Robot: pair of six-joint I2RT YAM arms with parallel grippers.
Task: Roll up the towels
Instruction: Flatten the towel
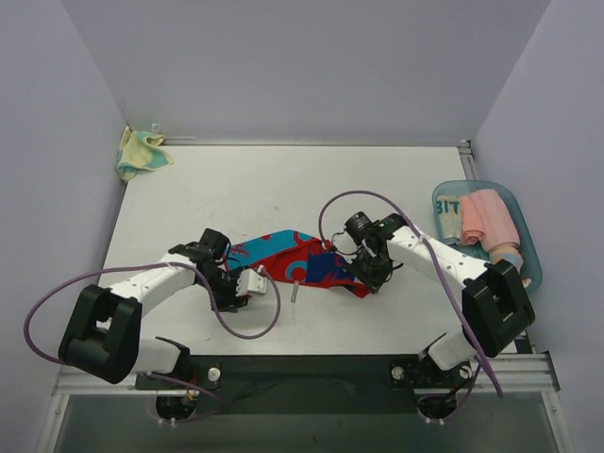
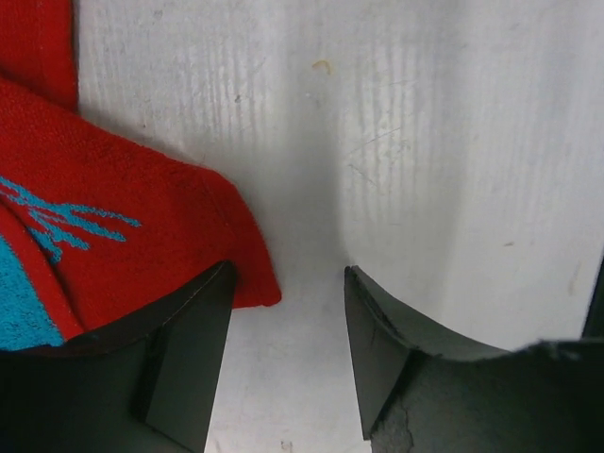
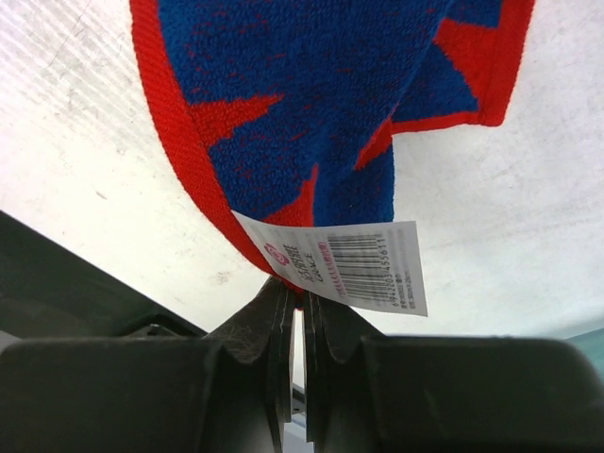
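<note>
**Red towel pinched at its right end, left tool open at its left corner**

We see the red towel (image 1: 297, 261) lying stretched left to right across the near middle of the surface (image 1: 283, 179), between the two arms. Its pattern is blue and teal on red. The right tool (image 1: 371, 276) has its jaws pressed together on the towel's right end. In the right wrist view the two fingers meet on the red hem (image 3: 203, 170), right where a white barcode label (image 3: 354, 269) is sewn on, and the blue-and-red cloth spreads away from the tool (image 3: 293, 293).

The left tool (image 1: 247, 286) sits low at the towel's left end with its jaws apart. In the left wrist view a red corner of the towel (image 2: 123, 236) lies flat on the surface and reaches under one dark finger (image 2: 184, 349). The gap between the fingers shows the tip of this corner beside bare surface, but this tool (image 2: 288, 274) holds nothing.

The yellow towel (image 1: 142, 154), pale with teal-green patches, lies crumpled in the far left corner, well apart from both arms. At the right edge stands a light blue tray (image 1: 525, 226) holding a rolled pink cloth (image 1: 491, 217) and a white cloth (image 1: 451, 215) beside it.
</note>
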